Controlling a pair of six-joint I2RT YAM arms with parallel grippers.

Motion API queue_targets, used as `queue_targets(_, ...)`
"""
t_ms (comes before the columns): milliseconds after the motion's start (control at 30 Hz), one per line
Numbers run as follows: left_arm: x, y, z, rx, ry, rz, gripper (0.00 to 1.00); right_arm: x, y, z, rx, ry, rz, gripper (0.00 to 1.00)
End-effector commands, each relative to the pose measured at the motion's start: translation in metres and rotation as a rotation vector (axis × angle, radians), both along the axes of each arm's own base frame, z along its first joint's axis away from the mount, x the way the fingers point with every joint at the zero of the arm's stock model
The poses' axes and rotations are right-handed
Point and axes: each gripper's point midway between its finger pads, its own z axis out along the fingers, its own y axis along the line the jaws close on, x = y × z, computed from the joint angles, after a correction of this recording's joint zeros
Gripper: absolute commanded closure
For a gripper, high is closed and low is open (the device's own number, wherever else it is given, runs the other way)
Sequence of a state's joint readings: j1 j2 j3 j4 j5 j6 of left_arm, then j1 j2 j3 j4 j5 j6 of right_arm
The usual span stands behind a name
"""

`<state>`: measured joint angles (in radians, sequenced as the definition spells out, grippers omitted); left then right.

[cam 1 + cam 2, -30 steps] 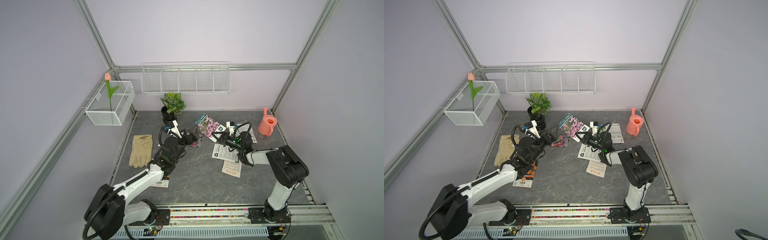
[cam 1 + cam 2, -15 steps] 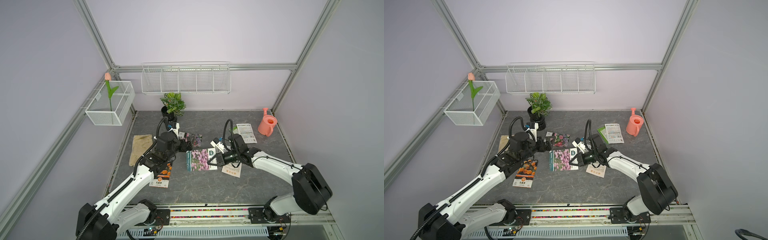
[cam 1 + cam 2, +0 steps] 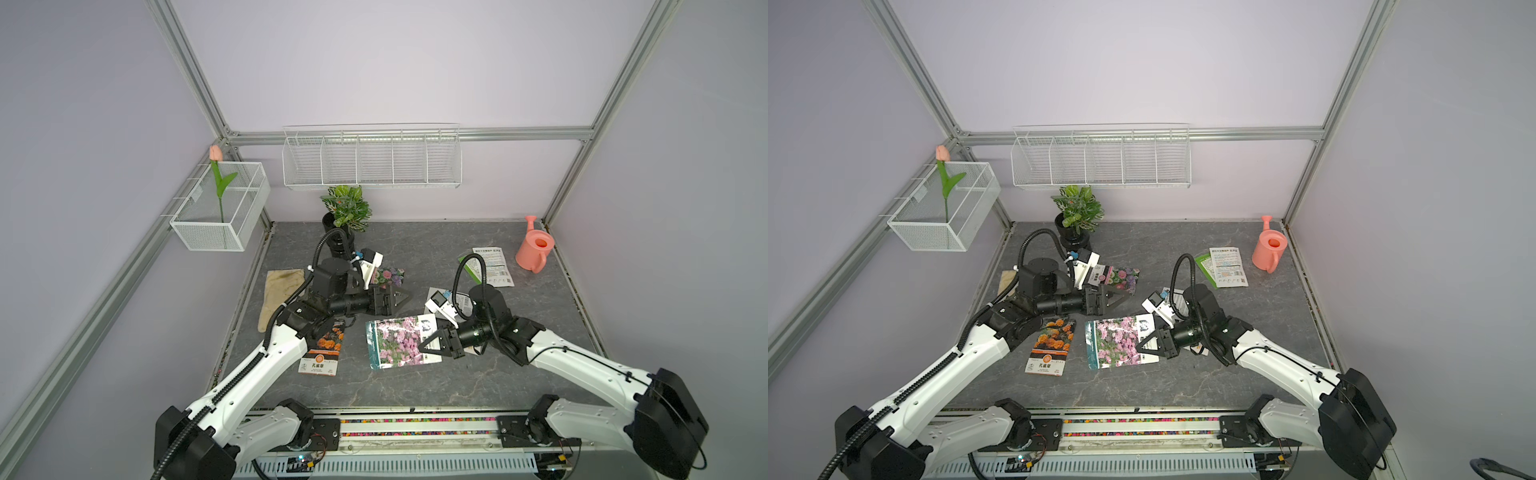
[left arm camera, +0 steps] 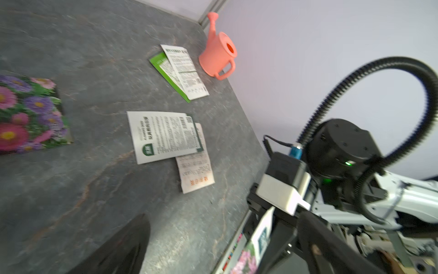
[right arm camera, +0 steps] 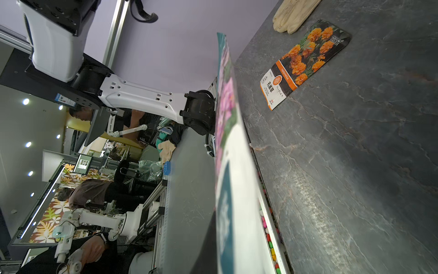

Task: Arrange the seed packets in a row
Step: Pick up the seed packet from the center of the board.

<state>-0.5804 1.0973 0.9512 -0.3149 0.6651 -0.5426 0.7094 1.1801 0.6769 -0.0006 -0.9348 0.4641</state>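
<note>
The pink-flower packet (image 3: 395, 341) is being clamped by one edge in the right gripper (image 3: 430, 348), presumably for laying beside the marigold packet (image 3: 325, 347) ahead (left gripper (image 3: 402, 299) being held wide, empty).

The cell is enclosed by pale lilac walls (image 3: 374, 62) framed with aluminium profiles (image 3: 519, 134). A white wire rack (image 3: 372, 160) is mounted above a grey marbled tabletop (image 3: 415, 249).

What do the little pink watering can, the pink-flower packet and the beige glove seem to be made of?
Watering can: probably moulded plastic, matte, one even salmon colour. Pink-flower packet: thin printed paper or film, slightly glossy, photo front. Glove: likely cloth, dull beige, lying limp and flat.
</note>
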Motion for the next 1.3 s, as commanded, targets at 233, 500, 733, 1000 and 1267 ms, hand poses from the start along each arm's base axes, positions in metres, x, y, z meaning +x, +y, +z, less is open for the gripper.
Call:
queue_targets(233,-0.034,0.021,-0.022,0.171,0.106,-0.096,0.00,0.000,0.006,0.035,0.129,-0.062,0.067,0.93)
queue_targets(500,-0.033,0.011,-0.020,0.133,0.123,-0.173,0.44,0.014,-0.003,0.046,0.170,-0.069,0.041,0.93)
queue_targets(733,-0.035,0.003,-0.011,0.079,0.125,-0.227,0.89,0.037,-0.007,0.046,0.196,-0.047,-0.002,0.93)
queue_targets(1000,0.014,0.007,-0.036,0.119,0.128,0.025,1.00,0.103,-0.019,0.019,0.124,-0.004,-0.307,0.12)
queue_targets(1267,0.075,0.057,-0.043,-0.148,0.030,0.658,1.00,0.146,-0.020,-0.012,0.293,0.214,-0.591,0.12)
